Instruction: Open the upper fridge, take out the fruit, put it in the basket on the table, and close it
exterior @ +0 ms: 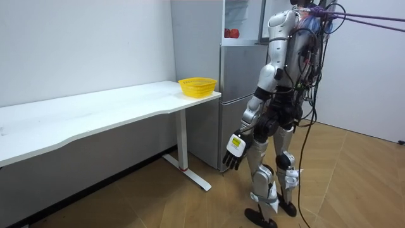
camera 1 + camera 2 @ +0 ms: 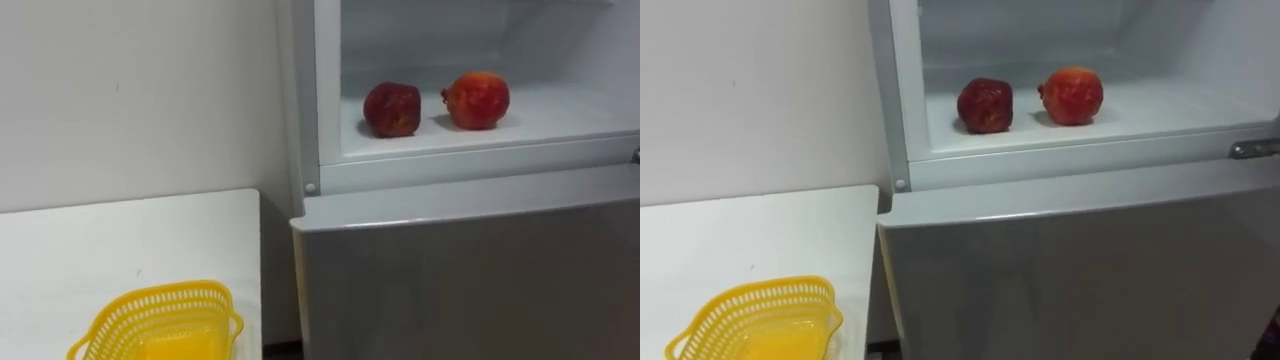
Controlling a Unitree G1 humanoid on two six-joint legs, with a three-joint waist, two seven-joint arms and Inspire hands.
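Observation:
The upper fridge compartment (image 2: 560, 112) stands open. On its white shelf lie two round fruits: a dark red one (image 2: 391, 109) on the left and a brighter orange-red one (image 2: 478, 100) just to its right, a small gap between them. In the room view they show as red spots (image 1: 231, 33) at the robot's chest height. I stand facing the fridge, close to it. My left hand (image 1: 235, 149) hangs low beside my thigh with relaxed fingers, holding nothing and far below the shelf.
A yellow mesh basket (image 2: 160, 322) sits near the end of the white table (image 2: 120, 250) on my left, beside the fridge. The closed grey lower fridge door (image 2: 470, 270) is directly ahead. A metal hinge piece (image 2: 1252, 149) juts out at the shelf's right.

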